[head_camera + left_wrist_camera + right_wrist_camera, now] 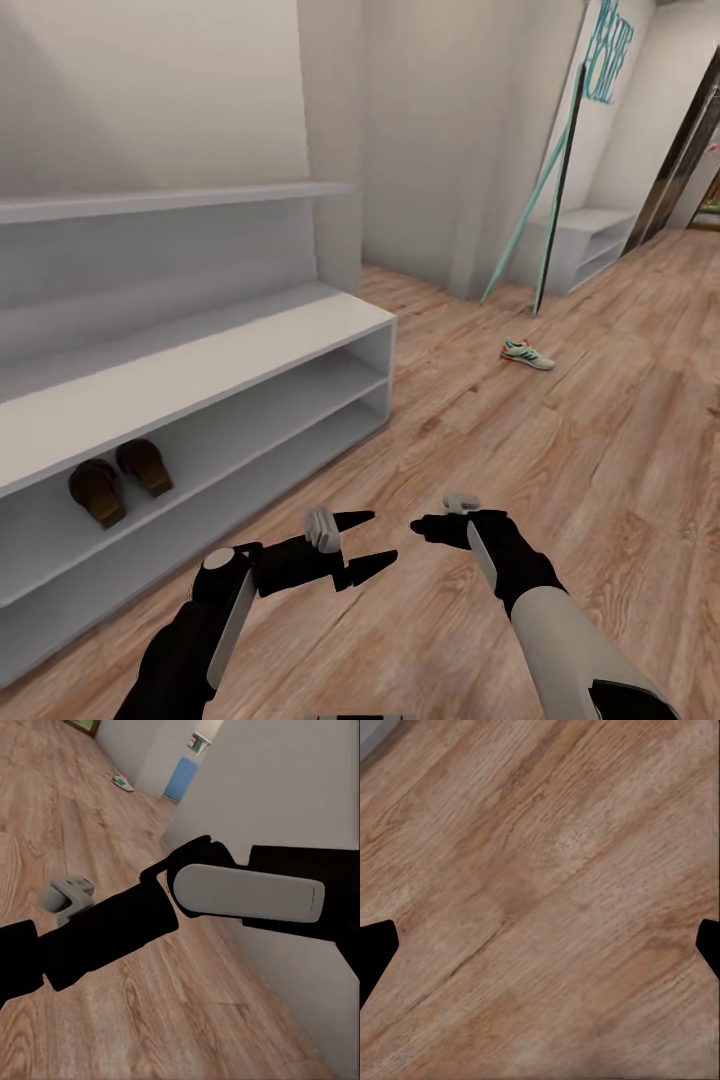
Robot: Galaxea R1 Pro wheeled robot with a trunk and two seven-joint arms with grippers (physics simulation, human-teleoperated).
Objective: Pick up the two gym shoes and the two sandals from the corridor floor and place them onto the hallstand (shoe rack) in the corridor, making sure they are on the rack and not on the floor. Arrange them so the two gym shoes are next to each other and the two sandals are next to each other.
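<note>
One gym shoe point(526, 353) lies on the floor point(560, 470) well beyond both jaws, apparently spread, empty.

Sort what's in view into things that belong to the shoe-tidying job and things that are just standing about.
Job:
- two sandals, side by side in the hallstand's upper cubby
- hallstand
- one gym shoe, on the corridor floor

Standing about:
- slanted teal-framed stand
- small grey shelf unit behind it

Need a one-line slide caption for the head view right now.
Both sandals sit in the hallstand, one gym shoe lies on the corridor floor, left gripper open and empty.
</note>
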